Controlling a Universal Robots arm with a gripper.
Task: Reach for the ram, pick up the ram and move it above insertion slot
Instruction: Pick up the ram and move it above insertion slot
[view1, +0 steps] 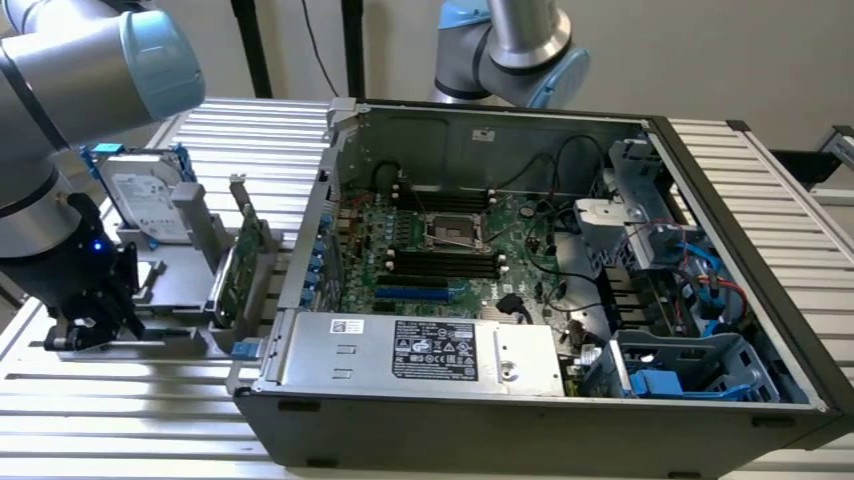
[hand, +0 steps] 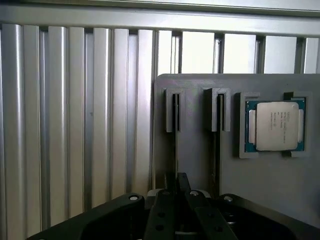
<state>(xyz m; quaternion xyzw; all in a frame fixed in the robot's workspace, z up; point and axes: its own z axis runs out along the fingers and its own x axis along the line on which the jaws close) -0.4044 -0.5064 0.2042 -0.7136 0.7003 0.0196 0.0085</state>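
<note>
You're at the reach/grasp stage, by my read. The black two-finger gripper (view1: 88, 322) sits low over the flat grey plastic fixture plate (hand: 200, 165) w/ nothing lifted clear. The open grey-metal PC case (view1: 747, 330) is well apart from it, toward the exterior view's right. I can't tell whether the gripper is released or clenched on anything.

The ram is prob. the thin dark edge-on strip (hand: 175, 150) in the slotted grey bracket just beside the in-line one, toward the CPU chip. Its colour and chips don't show, so treat that as a guess.

A pick here calls for the gripper square to that thin edge and a straight pull out of the bracket channel, no twist. The carry then has to clear the tall card en route to the case.

Counts:
- 2 slotted grey brackets: 1 in line w/ the gripper, 1 just beside it.
- 1 square silver-lidded CPU chip (hand: 275, 125), beyond the 2nd bracket, farther from the gripper.
- 1 tall green card w/ blue tab (view1: 240, 270), upright between gripper and case.
- 1 silver hard drive in a blue frame (view1: 140, 200), near the gripper.
- Black memory slots (view1: 441, 262) on the green motherboard (view1: 521, 225): several side by side, exact no. unclear.
</note>
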